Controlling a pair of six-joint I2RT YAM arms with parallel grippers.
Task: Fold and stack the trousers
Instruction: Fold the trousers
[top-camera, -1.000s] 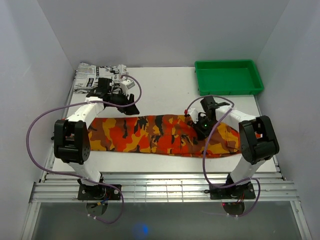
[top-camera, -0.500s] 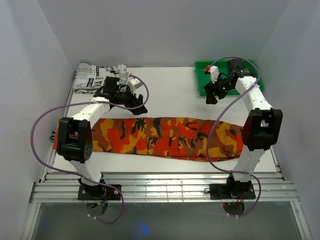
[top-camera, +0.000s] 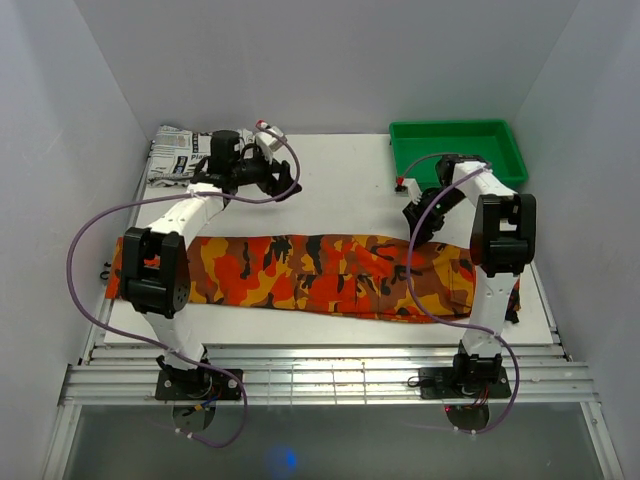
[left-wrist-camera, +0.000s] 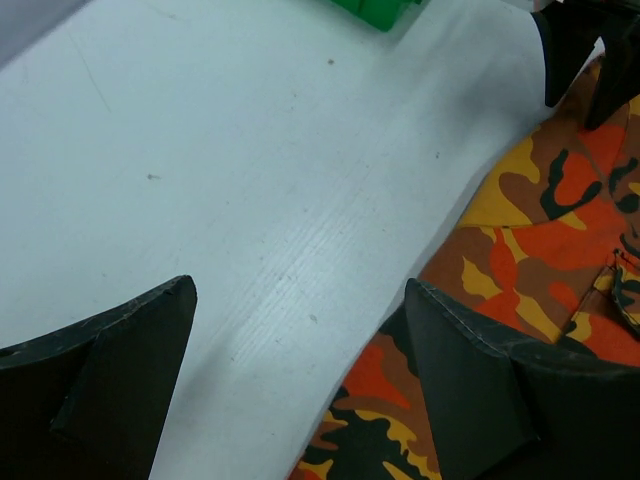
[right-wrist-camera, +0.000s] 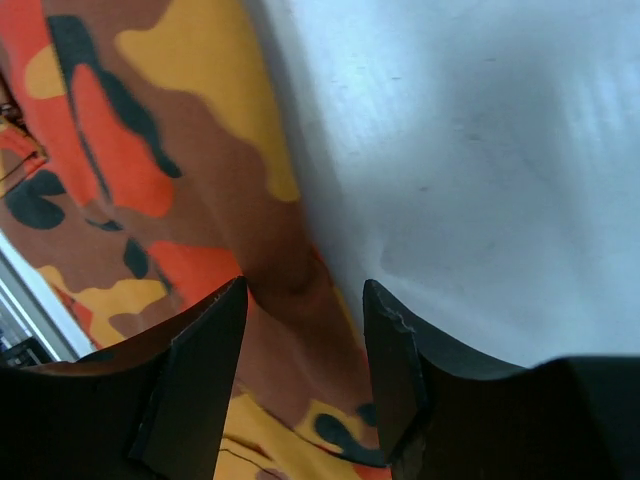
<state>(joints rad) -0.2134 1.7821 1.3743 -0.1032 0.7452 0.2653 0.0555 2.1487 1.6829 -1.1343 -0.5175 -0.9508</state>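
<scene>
the left gripper (left-wrist-camera: 300, 288) hangs over the white table (left-wrist-camera: 250, 150). its two dark fingers (left-wrist-camera: 130, 370) are spread wide at the bottom corners of the view, with nothing between them. the finger at the lower right sits in front of the edge of the trousers (left-wrist-camera: 540, 250), whose orange, red, yellow and black camouflage cloth lies flat on the table. at the top right the right gripper (left-wrist-camera: 572, 110) shows as two dark fingers, parted, at the cloth's edge. a corner of a green tray (left-wrist-camera: 385, 12) shows at the top edge.
</scene>
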